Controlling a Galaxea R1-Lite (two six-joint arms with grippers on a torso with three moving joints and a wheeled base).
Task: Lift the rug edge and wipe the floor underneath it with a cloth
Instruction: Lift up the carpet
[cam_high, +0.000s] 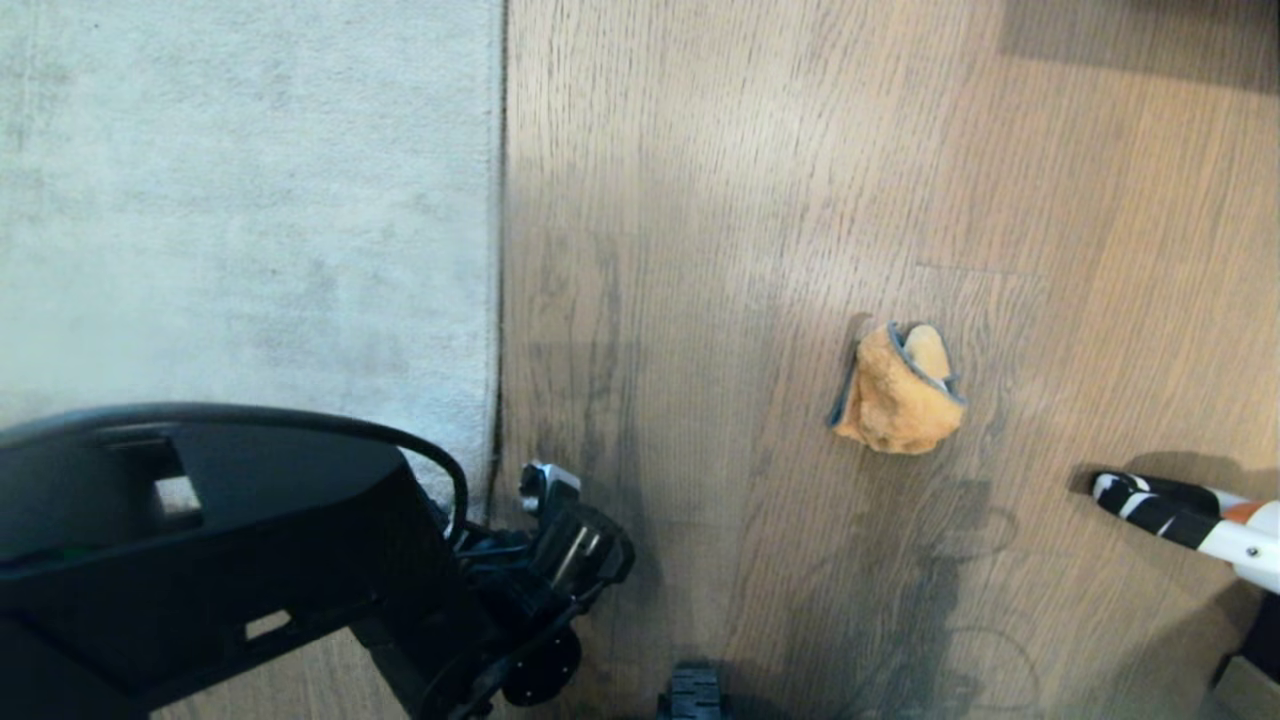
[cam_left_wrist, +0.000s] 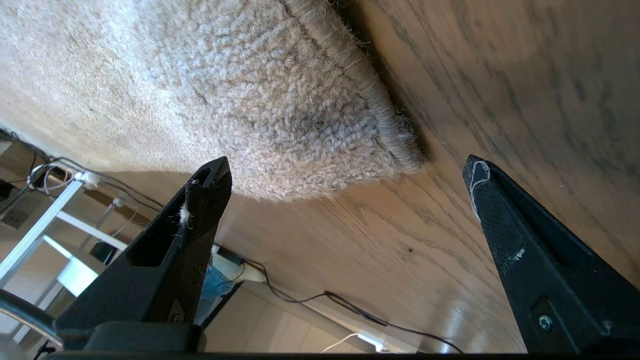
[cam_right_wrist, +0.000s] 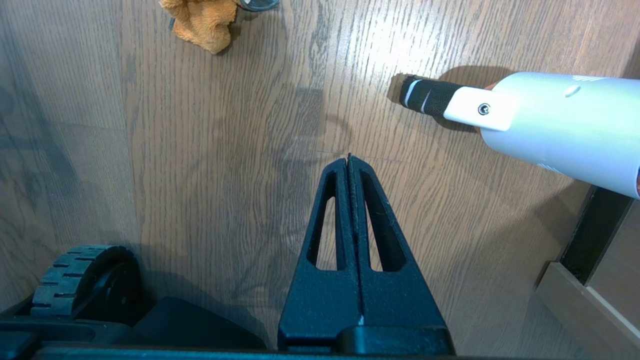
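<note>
Left gripper (cam_left_wrist: 345, 170) gapes wide and empty just off the rug edge (cam_left_wrist: 395, 135) — lined up, I'd say, to pinch that rounded corner. Right gripper (cam_right_wrist: 349, 159) sits pressed closed, idle. Orange cloth (cam_high: 898, 390) waits on the floor (cam_high: 720, 250), well right of the rug.

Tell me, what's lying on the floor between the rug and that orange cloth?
Nothing: in the head view only bare floor lies between the rug edge and the cloth.

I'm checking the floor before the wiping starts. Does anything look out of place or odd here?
Mostly tidy. The cloth lies crumpled on the bare floor, apart from the rug edge, which lies flat. A white-and-black handle-like object pokes in near the robot's right side.
</note>
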